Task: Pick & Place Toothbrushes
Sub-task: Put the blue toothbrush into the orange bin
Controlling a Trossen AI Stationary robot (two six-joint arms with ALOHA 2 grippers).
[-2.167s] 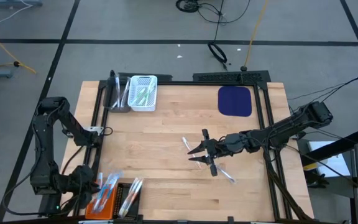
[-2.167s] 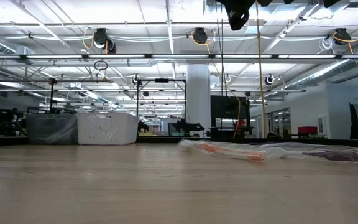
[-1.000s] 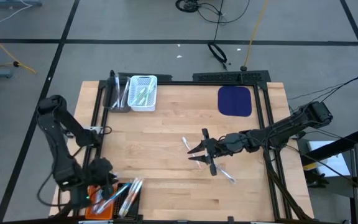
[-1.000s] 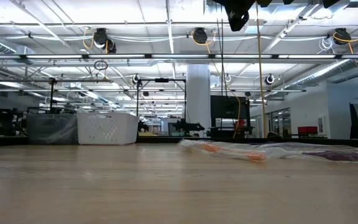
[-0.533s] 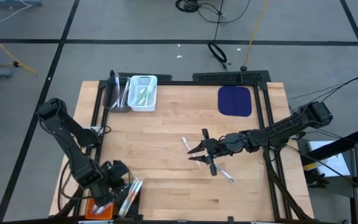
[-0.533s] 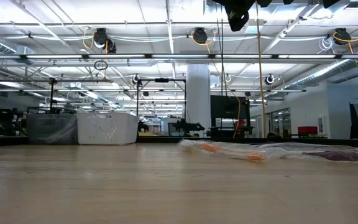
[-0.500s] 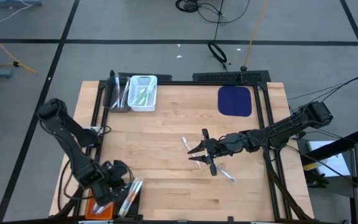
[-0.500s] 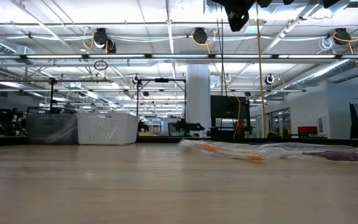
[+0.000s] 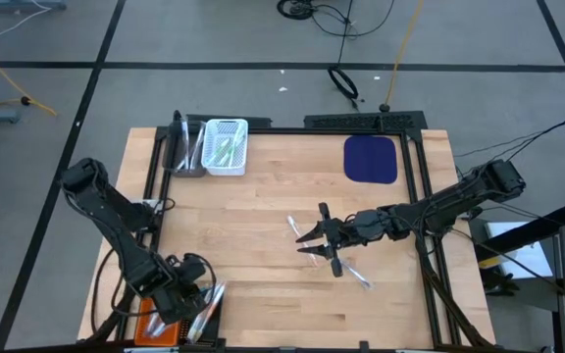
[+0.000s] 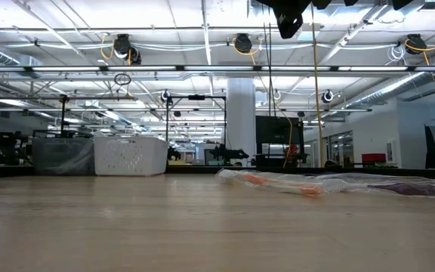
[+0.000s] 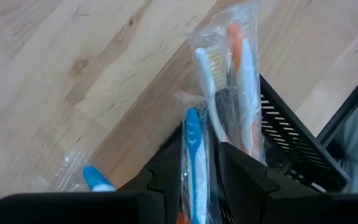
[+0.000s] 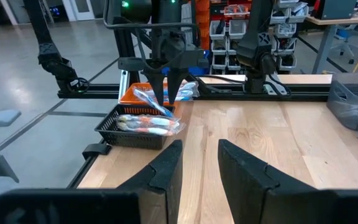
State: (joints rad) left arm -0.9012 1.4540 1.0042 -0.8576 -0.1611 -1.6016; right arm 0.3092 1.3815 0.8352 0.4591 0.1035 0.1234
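My left gripper (image 9: 186,294) hangs over the black basket (image 9: 207,316) at the table's near left corner, shut on a wrapped blue toothbrush (image 11: 192,146). More wrapped toothbrushes (image 11: 229,93) lie on that basket's rim, partly over the table. An orange basket (image 9: 153,326) stands beside it. My right gripper (image 9: 310,240) is held level above the table's middle, open and with nothing in it. Two loose toothbrushes (image 9: 297,227) (image 9: 359,277) lie flat on the wood near it. My left gripper pinches the wrapped blue toothbrush between its two fingers (image 11: 238,171), with the blue end (image 11: 191,121) sticking out past them. The fingers come from above, pointing steeply down, and lie across the toothbrush. Its wrapper (image 12: 149,99) hangs slanting, clear above the black basket.
A white basket (image 9: 226,145) holding green toothbrushes and a grey basket (image 9: 184,149) stand at the far left. A dark blue mat (image 9: 371,159) lies at the far right. A black frame rail (image 9: 150,211) runs along the table's left edge.
My left gripper has swung toward the table's right edge, from over the orange basket to over the black basket. It has turned and sunk a little while carrying the wrapped toothbrush, which stays in the hold.
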